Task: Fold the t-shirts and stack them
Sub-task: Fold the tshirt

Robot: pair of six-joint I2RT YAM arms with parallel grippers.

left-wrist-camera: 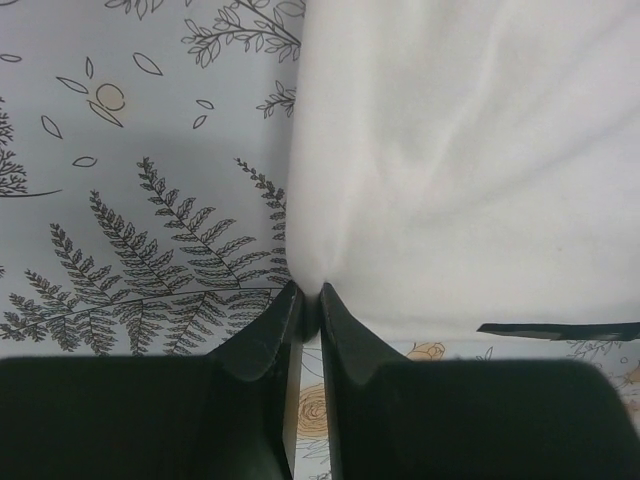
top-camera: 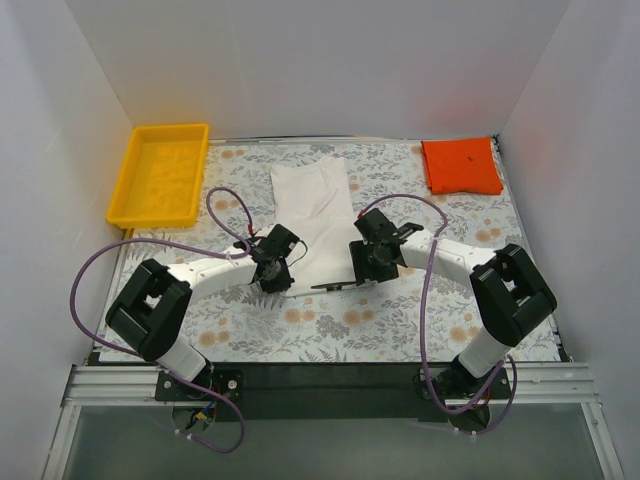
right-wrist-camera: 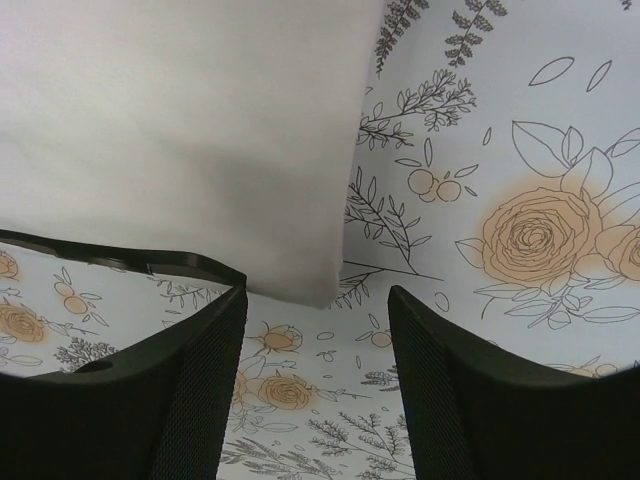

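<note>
A white t-shirt (top-camera: 318,215) lies folded into a long strip down the middle of the table. My left gripper (top-camera: 281,277) is at its near left corner. In the left wrist view the gripper (left-wrist-camera: 309,297) is closing on that corner of the white cloth (left-wrist-camera: 470,170). My right gripper (top-camera: 366,270) hovers at the near right corner. Its jaws (right-wrist-camera: 318,296) stand open around the corner of the white cloth (right-wrist-camera: 180,140), apart from it. An orange-red t-shirt (top-camera: 461,166) lies folded into a square at the far right.
A yellow plastic tray (top-camera: 135,186) sits at the far left of the flowered table cover (top-camera: 330,325). White walls close in the back and both sides. A thin black strip (top-camera: 335,285) lies by the shirt's near edge.
</note>
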